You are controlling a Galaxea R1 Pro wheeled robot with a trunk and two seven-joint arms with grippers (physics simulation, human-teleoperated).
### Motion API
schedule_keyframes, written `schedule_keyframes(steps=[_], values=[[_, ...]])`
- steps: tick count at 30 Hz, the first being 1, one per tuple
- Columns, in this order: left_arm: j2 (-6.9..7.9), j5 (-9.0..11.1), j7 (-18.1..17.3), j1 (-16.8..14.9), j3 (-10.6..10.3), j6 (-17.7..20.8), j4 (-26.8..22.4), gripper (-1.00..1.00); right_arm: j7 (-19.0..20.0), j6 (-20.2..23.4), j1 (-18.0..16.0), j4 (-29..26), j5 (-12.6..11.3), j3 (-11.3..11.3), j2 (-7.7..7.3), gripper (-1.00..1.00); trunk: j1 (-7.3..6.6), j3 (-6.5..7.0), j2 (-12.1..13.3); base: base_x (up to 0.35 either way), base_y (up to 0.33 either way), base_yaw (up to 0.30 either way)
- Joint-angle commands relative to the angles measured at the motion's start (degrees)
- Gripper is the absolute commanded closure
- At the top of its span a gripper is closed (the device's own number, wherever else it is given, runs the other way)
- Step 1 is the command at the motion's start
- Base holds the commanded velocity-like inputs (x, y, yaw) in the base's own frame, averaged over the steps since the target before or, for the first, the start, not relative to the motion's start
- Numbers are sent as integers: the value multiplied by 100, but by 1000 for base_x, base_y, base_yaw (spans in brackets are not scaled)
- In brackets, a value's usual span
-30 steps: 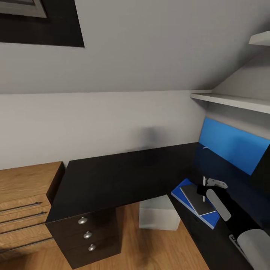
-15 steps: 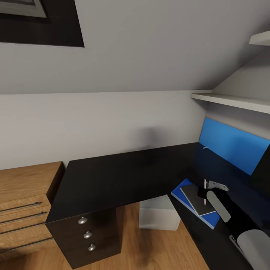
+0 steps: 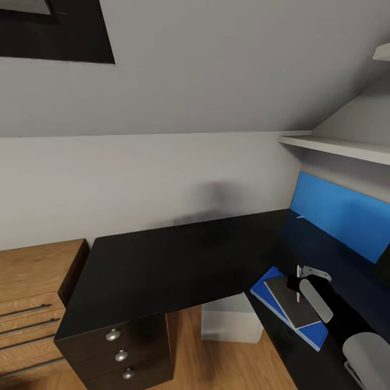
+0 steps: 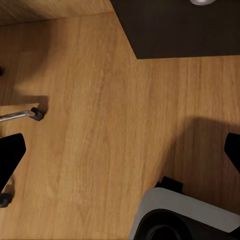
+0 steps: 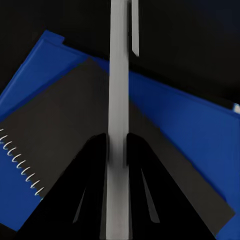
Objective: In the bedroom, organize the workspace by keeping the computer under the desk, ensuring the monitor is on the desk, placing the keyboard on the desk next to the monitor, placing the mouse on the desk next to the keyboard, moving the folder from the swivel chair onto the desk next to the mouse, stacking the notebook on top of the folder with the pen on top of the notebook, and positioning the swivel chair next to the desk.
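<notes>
On the black desk (image 3: 162, 265) lies the blue folder (image 3: 313, 334), with the dark-grey notebook (image 3: 290, 306) on top of it. My right gripper (image 3: 297, 285) hovers just over the notebook, shut on the white-silver pen (image 3: 298, 272). In the right wrist view the pen (image 5: 119, 90) runs between the black fingers (image 5: 95, 165), above the spiral-bound notebook (image 5: 65, 135) and the folder (image 5: 195, 120). The light-grey computer (image 3: 230, 322) stands under the desk. My left gripper (image 4: 122, 150) hangs open over the wooden floor, near a castor of the swivel chair (image 4: 35, 114).
A light-wood drawer chest (image 3: 32, 287) stands left of the desk, beside the desk's black drawers (image 3: 119, 355) with silver knobs. A blue back panel (image 3: 341, 216) and a white shelf (image 3: 336, 145) rise at the right. My own base (image 4: 185, 215) shows below the left gripper.
The head view has shifted, so the desk sits lower and further left in the picture. The right gripper has dipped slightly toward the notebook with the pen in it.
</notes>
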Motion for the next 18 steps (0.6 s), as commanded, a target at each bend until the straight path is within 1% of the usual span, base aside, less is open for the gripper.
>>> schedule_keyframes(steps=[1, 4, 9, 13, 15, 18], values=[[3, 49, 32, -5, -49, -24, 1, -100, -50, 1, -6, 3, -64, 28, -5, 100, 1, -7, -5, 19, 0, 0], [3, 54, 32, -5, -49, -24, 1, -100, -50, 2, -6, 51, -67, 31, -2, 100, 1, -7, -5, 9, 0, 0], [3, 56, 32, -5, -48, -24, 0, -100, -50, -6, -17, 350, -62, 35, 2, 100, 1, -7, -5, 2, 0, 0], [3, 56, 32, -5, -48, -24, 0, -100, 4, -14, -22, 457, -53, 42, 9, 100, 1, -7, -5, 0, 0, 0], [3, 56, 32, -5, -48, -24, 0, -100, 26, -19, -23, 509, -52, 44, 34, 100, 1, -7, -5, 0, 0, 0], [3, 56, 33, -5, -48, -24, 0, -100, 40, -38, -29, 598, 36, 44, 66, 100, 1, -7, -5, 0, 0, 0]])
